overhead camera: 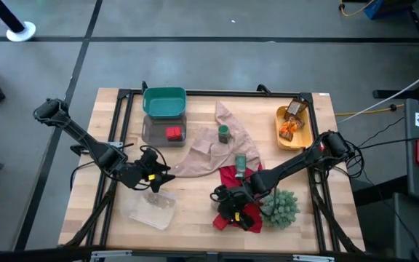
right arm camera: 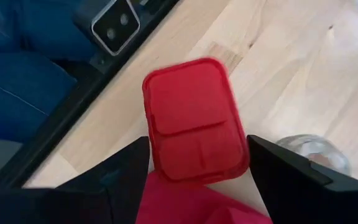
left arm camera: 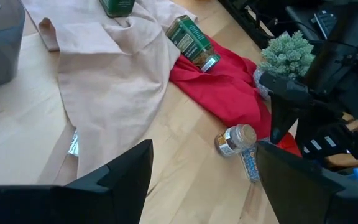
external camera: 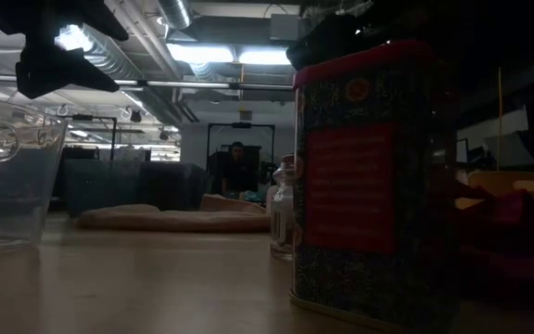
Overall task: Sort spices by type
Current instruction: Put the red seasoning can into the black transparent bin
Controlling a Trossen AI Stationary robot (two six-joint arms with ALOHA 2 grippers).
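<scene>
A red boxy tin (right arm camera: 191, 118) stands upright on the table near its near edge; it also shows in the low view (external camera: 369, 186). My right gripper (right arm camera: 197, 140) is open just above the tin, one finger over each side, and I see no touch. It also shows in the high view (overhead camera: 228, 200). My left gripper (overhead camera: 158, 175) is open and empty above the table left of centre. One dark-green jar (overhead camera: 224, 133) stands on the tan cloth (overhead camera: 209, 149). Another dark-green jar (left arm camera: 191, 42) lies at the red cloth's edge (left arm camera: 229, 93). A small tan-lidded pot (left arm camera: 235, 138) stands on the wood.
A grey bin holding a red tin (overhead camera: 173, 133) and a teal bin (overhead camera: 164, 102) stand at the far side. A yellow tray (overhead camera: 304, 138) at the far right holds orange-brown packets (overhead camera: 293, 120). A clear tub (overhead camera: 153, 209) is at the near left. A spiky green plant (overhead camera: 280, 207) is beside my right arm.
</scene>
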